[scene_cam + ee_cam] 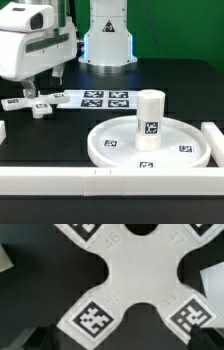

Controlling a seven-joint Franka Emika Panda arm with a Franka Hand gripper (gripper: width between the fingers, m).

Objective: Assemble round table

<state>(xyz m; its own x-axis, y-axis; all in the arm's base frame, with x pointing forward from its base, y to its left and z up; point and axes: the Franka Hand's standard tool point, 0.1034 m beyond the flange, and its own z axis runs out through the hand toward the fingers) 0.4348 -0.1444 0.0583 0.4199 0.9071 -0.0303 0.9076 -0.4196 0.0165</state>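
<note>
The matte black table (40, 150) carries everything. The big rimmed disc (112, 140) lies flat, smooth white plastic, so the stubby round leg (149, 120) can stand upright at its middle. The tagged cross-shaped foot (42, 103) lies flat, well apart from them and directly beneath me, ready for picking. My jaws look apart, empty.

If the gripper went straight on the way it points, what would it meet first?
Most likely the foot: the wrist view shows it directly ahead of the gripper, with nothing in between. How far off it is remains unclear.
</note>
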